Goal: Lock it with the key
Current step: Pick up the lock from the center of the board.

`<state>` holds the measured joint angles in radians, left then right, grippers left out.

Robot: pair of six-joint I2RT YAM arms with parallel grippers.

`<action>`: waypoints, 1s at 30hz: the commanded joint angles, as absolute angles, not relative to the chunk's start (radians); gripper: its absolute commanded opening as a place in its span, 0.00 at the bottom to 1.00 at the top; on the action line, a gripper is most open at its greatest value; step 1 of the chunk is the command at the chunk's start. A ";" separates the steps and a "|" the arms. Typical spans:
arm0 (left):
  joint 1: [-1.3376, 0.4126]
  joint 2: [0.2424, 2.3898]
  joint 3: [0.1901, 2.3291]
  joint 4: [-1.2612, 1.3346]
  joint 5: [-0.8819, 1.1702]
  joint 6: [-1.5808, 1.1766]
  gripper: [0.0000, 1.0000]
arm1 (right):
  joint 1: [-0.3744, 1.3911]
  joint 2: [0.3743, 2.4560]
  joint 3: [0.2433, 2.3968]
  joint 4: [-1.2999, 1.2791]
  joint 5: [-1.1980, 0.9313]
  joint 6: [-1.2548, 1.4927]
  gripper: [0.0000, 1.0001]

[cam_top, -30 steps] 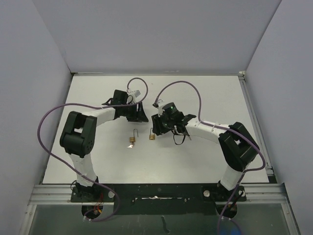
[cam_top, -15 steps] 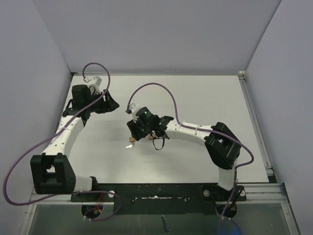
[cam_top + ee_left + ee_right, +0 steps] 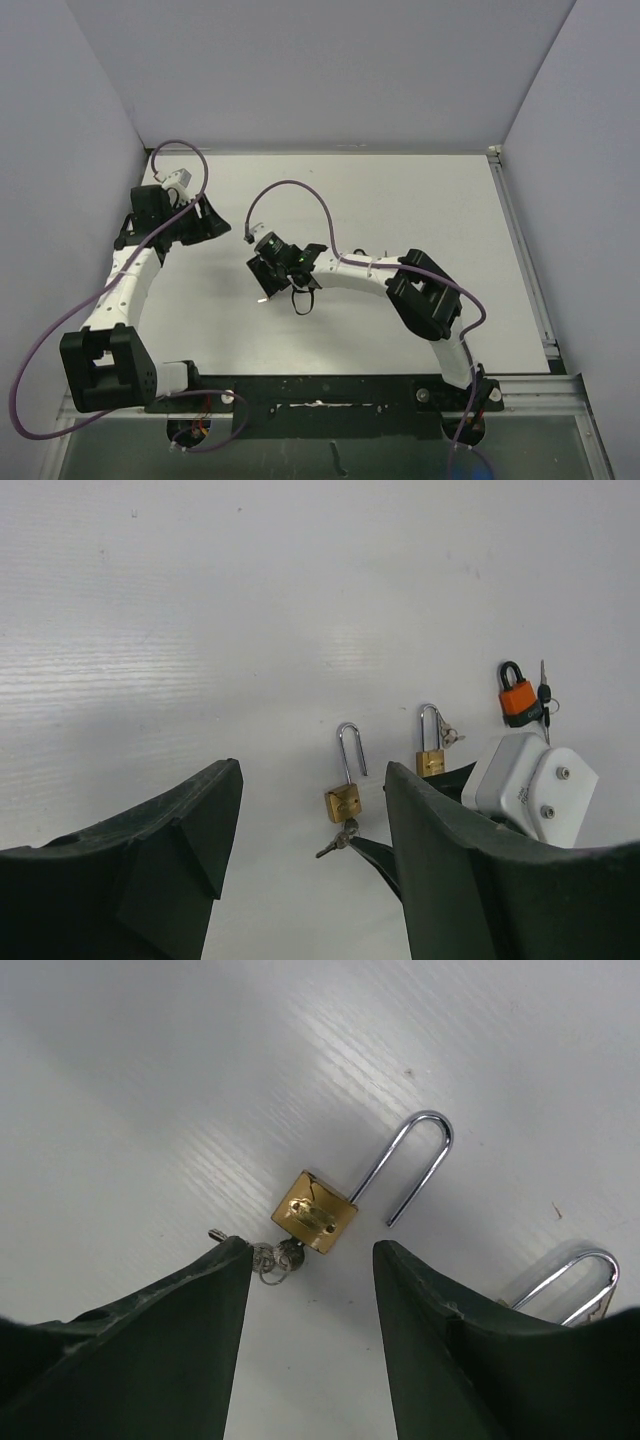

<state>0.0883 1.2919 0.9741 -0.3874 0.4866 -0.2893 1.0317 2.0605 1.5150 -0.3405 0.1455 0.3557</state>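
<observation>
Nearest the bases, the right gripper (image 3: 310, 1252) is held low over the table (image 3: 400, 190), its jaws parted and nothing gripped. Below the gap between them a brass padlock (image 3: 318, 1212) is seen lying flat, its shackle swung open and a key (image 3: 278, 1256) set in its base. A second padlock (image 3: 431, 761) lies just beside it, and an orange padlock (image 3: 517, 696) is seen beyond in the left wrist view. Farther back, at the left, the left gripper (image 3: 313, 780) is held above the table, jaws wide and empty.
</observation>
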 commanded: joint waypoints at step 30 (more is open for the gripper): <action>0.100 1.274 0.945 -0.338 0.549 -0.289 0.58 | 1.066 2.134 1.561 -0.436 0.244 0.495 0.46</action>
<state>0.0906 1.2884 0.9382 -0.3996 0.5293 -0.2806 1.0576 2.1796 1.6054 -0.3847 0.2287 0.4644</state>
